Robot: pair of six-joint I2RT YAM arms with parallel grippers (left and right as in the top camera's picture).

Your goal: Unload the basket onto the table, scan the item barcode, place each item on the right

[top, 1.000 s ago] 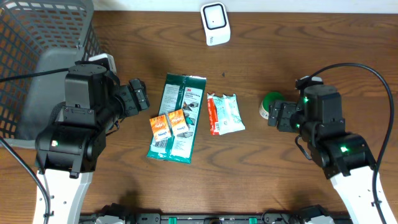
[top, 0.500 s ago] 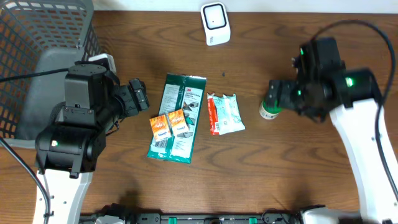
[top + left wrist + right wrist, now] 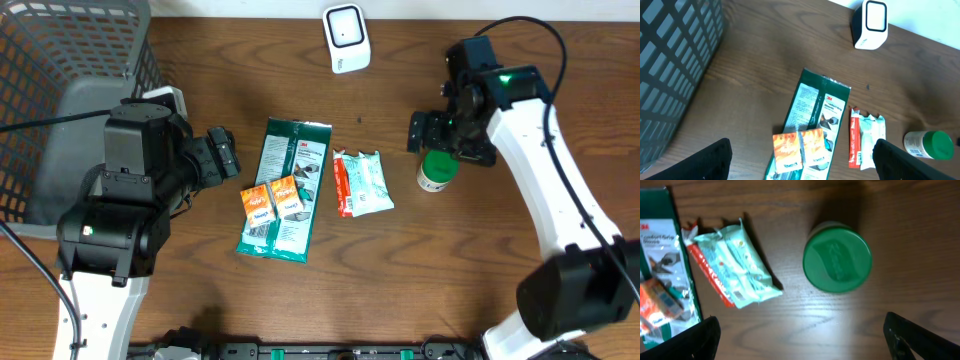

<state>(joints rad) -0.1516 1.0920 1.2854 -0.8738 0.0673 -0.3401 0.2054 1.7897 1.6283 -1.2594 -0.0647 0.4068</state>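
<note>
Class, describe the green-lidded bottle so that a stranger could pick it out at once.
On the wooden table, look to the right half. Just right of the red-and-white packet stands a small white bottle. It alone is round and upright, with a green lid; its neighbours lie flat.

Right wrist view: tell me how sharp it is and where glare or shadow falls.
Right wrist view: slightly soft throughout; pale glare on the table just below the bottle; shadow above it; the fingers at the bottom corners are dark blurs.
</note>
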